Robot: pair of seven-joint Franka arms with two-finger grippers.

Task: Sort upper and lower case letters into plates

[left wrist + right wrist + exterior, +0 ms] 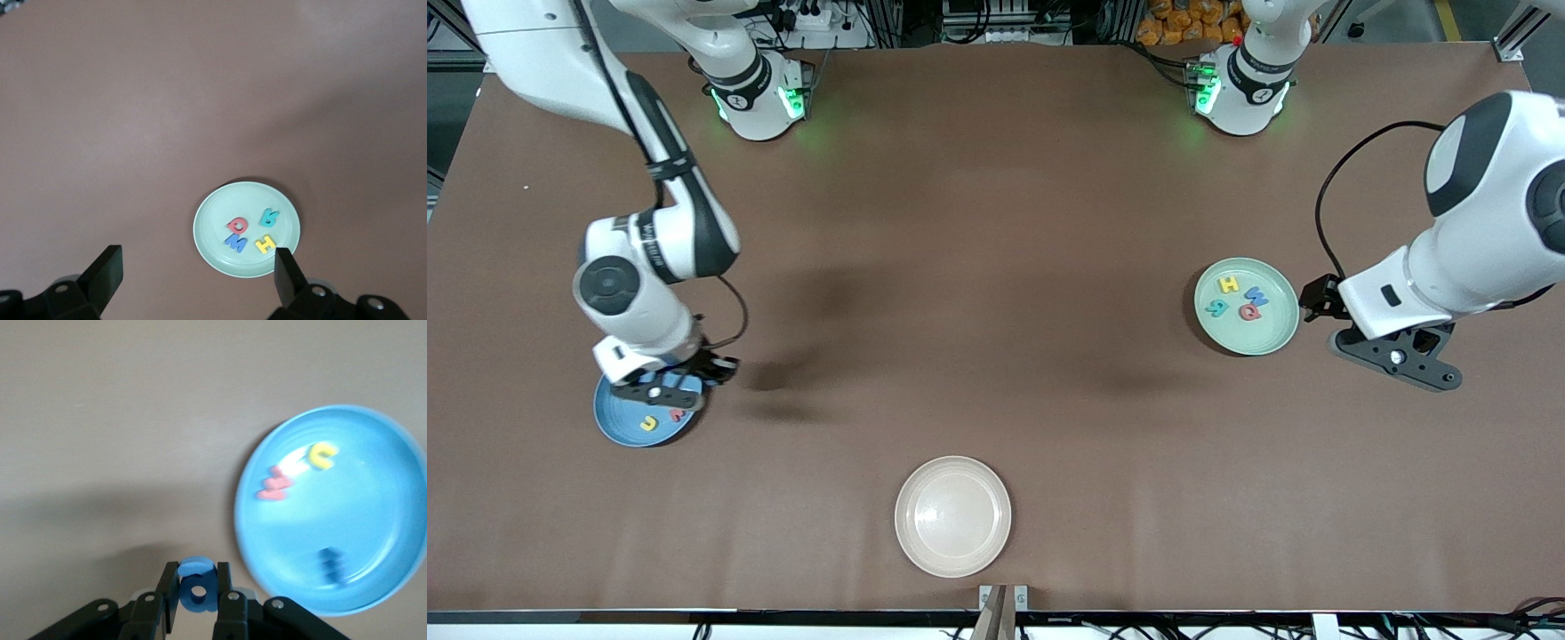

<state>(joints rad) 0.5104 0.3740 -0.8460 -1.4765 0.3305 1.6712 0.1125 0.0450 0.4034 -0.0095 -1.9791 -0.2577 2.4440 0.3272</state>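
Observation:
My right gripper point(660, 391) point(197, 577) is shut on a blue lower case letter a point(198, 590) and hangs at the rim of the sky blue plate point(618, 427) point(373, 540). A yellow u point(648, 423) point(323, 455) and a red letter point(677, 414) point(275, 485) lie in that plate. The mint green plate point(1276, 324) point(213, 233) holds a yellow H point(1228, 284) point(265, 244), a blue W point(1256, 296) point(235, 243), a red Q point(1249, 312) point(237, 226) and a teal letter point(1216, 307) point(269, 217). My left gripper point(1396, 356) point(197, 260) waits open and empty beside the mint plate.
An empty cream-white plate point(907, 498) sits near the table edge closest to the front camera, midway between the arms. The two arm bases point(760, 98) point(1240, 89) stand along the table edge farthest from the front camera.

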